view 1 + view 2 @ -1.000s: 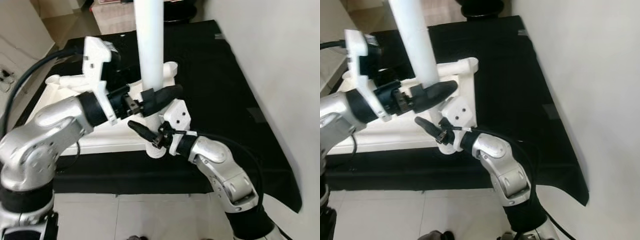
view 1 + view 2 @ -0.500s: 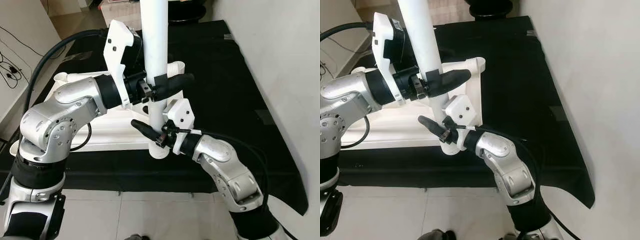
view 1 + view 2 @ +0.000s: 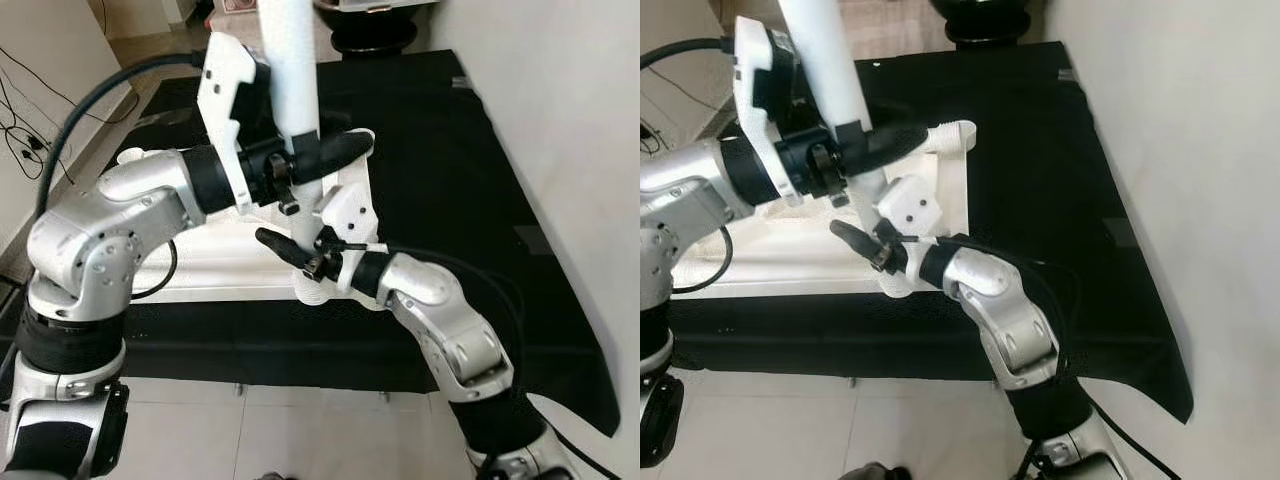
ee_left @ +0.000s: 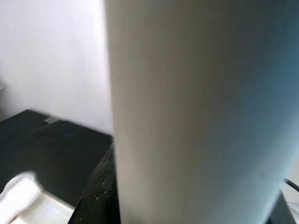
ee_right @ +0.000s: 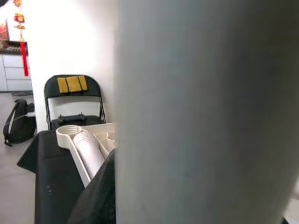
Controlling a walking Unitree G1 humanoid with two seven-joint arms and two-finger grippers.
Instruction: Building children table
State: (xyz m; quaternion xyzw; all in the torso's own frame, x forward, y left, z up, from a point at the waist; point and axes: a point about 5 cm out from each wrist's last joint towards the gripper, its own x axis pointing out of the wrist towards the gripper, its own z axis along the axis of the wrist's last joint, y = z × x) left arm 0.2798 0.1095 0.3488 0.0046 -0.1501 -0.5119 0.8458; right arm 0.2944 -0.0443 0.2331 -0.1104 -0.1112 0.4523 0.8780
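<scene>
While the white table leg [image 3: 290,70] is held upright in the air above the near side of the white tabletop [image 3: 215,262] on a black cloth [image 3: 440,150], 2 grippers clamp it: the left gripper [image 3: 310,158] higher, the right gripper [image 3: 300,255] near its base.

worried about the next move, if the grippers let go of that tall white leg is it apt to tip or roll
The white leg is tall and narrow above the table top, so it would probably tip. Being round and smooth, it would likely roll and may slip in the left gripper or right gripper. It looks stiff.
</scene>
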